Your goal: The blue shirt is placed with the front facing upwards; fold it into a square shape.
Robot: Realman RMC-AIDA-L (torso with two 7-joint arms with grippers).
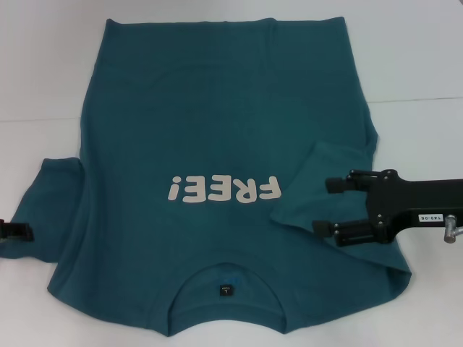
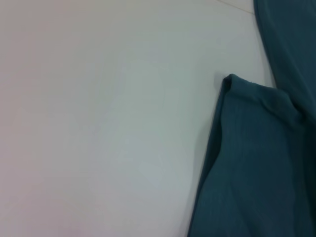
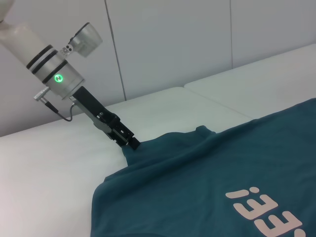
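Note:
The blue shirt [image 1: 217, 137] lies flat on the white table, front up, with the white "FREE!" lettering [image 1: 223, 190] and the neck label [image 1: 226, 290] toward me. Its right sleeve [image 1: 318, 181] is folded in over the body. My right gripper [image 1: 325, 206] is open and empty just over that folded sleeve. My left gripper [image 1: 18, 231] is at the far left edge, at the left sleeve [image 1: 51, 210]. In the right wrist view it [image 3: 132, 144] is open at the sleeve's edge. The left wrist view shows the sleeve [image 2: 256, 163] lying on the table.
The white table [image 1: 419, 65] has bare surface on both sides of the shirt and beyond its hem. A seam [image 3: 187, 91] runs across the tabletop. A white wall [image 3: 173, 39] stands behind the table in the right wrist view.

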